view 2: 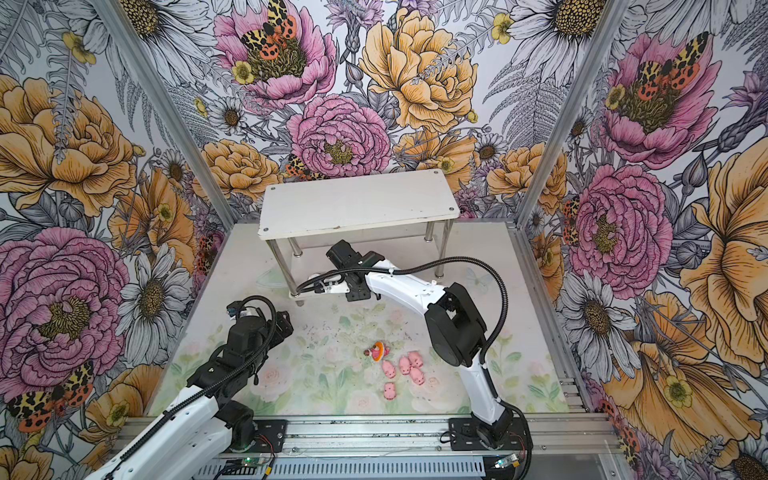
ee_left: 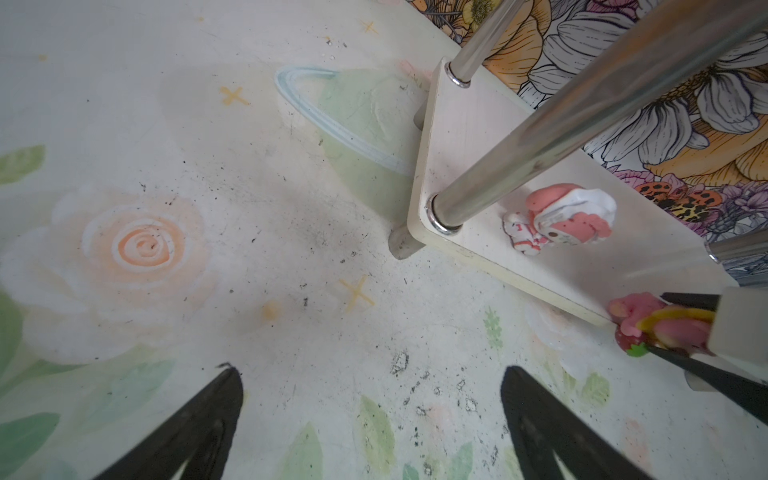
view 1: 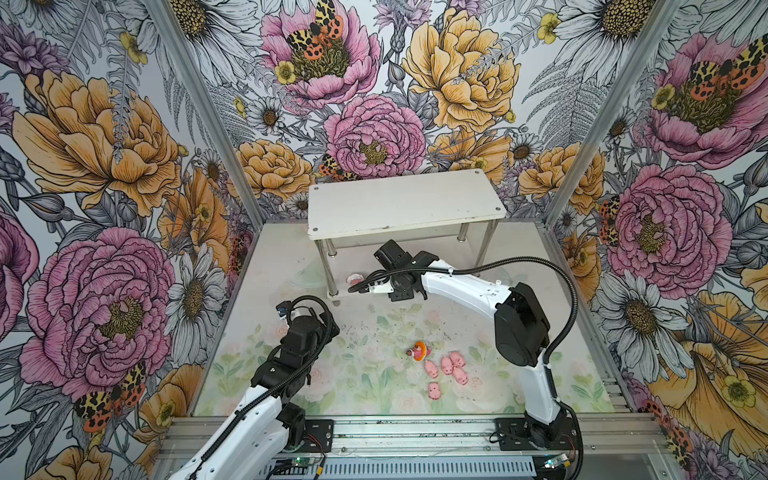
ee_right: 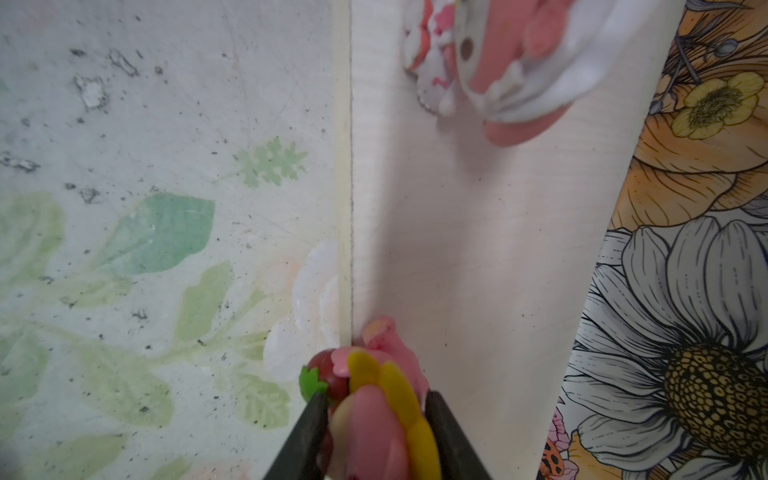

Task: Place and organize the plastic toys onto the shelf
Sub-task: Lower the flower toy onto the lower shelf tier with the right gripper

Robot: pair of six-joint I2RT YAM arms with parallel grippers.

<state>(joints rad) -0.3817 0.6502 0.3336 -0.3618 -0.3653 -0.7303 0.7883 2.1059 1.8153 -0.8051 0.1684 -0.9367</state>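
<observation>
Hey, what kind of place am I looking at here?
Probably a robot test cell: floral-printed walls between aluminium frame posts, two arms bolted to a metal rail, the right gripper holding a sunflower pig toy by a small shelf.

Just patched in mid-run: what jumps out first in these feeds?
The right gripper is shut on the yellow sunflower figure at the front edge of the lower tier of the shelf, where the white-hooded figure lies near a corner leg. Five pink pigs cluster on the mat beside the orange figure, in both top views. The left gripper hovers open over the mat.
</observation>
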